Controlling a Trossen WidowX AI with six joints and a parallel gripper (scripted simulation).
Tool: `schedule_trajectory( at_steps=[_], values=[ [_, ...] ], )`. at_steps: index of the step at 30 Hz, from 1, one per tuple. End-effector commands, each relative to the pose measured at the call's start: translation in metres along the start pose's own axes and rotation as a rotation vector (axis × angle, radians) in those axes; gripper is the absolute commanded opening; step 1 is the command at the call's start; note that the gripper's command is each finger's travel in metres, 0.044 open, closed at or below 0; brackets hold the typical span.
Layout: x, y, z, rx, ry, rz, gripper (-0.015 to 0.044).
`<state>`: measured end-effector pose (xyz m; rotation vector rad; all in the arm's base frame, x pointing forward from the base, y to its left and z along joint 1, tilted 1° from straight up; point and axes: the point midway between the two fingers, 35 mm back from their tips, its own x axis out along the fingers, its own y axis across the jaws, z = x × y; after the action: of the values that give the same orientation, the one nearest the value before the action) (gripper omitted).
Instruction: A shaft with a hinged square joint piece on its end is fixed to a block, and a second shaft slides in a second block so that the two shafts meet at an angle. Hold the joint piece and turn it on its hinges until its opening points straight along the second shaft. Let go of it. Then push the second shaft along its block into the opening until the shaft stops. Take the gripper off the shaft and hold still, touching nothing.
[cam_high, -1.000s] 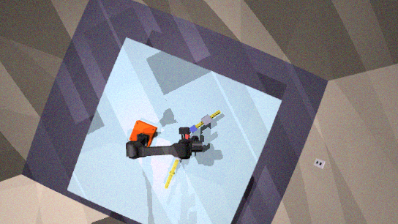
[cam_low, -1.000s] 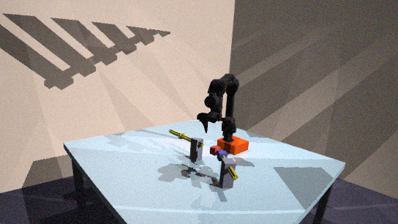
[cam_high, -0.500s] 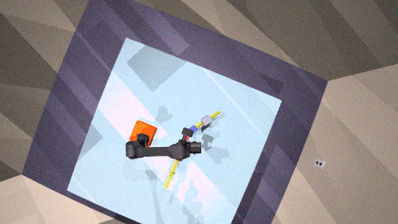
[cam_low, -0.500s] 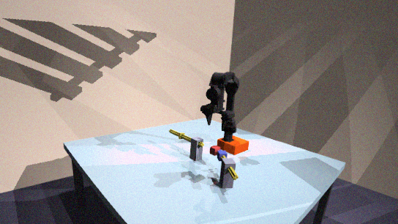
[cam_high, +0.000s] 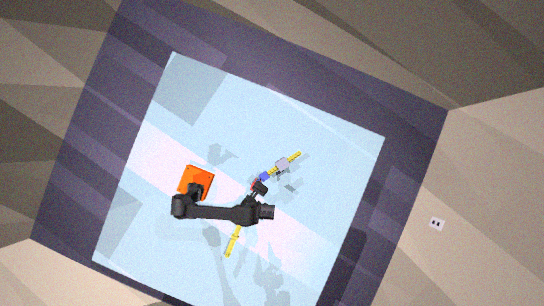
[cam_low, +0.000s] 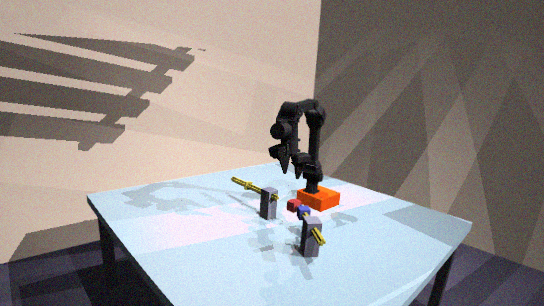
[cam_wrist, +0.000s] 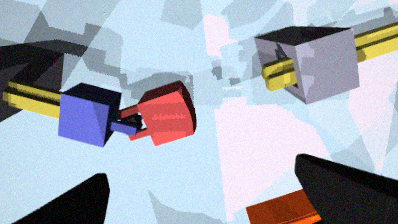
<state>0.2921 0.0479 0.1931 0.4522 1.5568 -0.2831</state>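
Note:
The red square joint piece (cam_high: 254, 184) (cam_low: 294, 205) (cam_wrist: 167, 115) hangs on hinges from the blue part (cam_high: 264, 176) (cam_low: 303, 211) (cam_wrist: 82, 117) at the end of the first yellow shaft (cam_high: 295, 156) (cam_low: 318, 236) (cam_wrist: 32, 100). In the wrist view its far face is turned roughly towards the second yellow shaft (cam_high: 230, 247) (cam_low: 250, 186) (cam_wrist: 280, 75); exact alignment cannot be told. That shaft's end sticks a little out of its grey block (cam_low: 269, 204) (cam_wrist: 327, 70), with a gap to the red piece. My gripper (cam_low: 292, 174) (cam_wrist: 204, 173) is open and empty, above and clear of the pieces.
The first shaft's grey block (cam_high: 282, 164) (cam_low: 312, 237) stands on the pale blue table (cam_high: 320, 125) (cam_low: 200, 270). The orange base (cam_high: 200, 177) (cam_low: 320, 199) (cam_wrist: 285, 207) of the arm is beside the joint. In the top view the arm hides the second block.

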Motion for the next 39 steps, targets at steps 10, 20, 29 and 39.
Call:
schedule_trajectory(
  at_steps=[10,20,29,39],
  values=[
    [0.015,-0.023,0.008,0.405,0.09,0.102,0.044],
    [0.025,-0.042,0.014,0.731,0.17,0.182,0.044],
    [0.033,-0.059,0.019,1.021,0.253,0.253,0.044],
    [0.038,-0.073,0.022,1.259,0.332,0.312,0.044]
  ],
)
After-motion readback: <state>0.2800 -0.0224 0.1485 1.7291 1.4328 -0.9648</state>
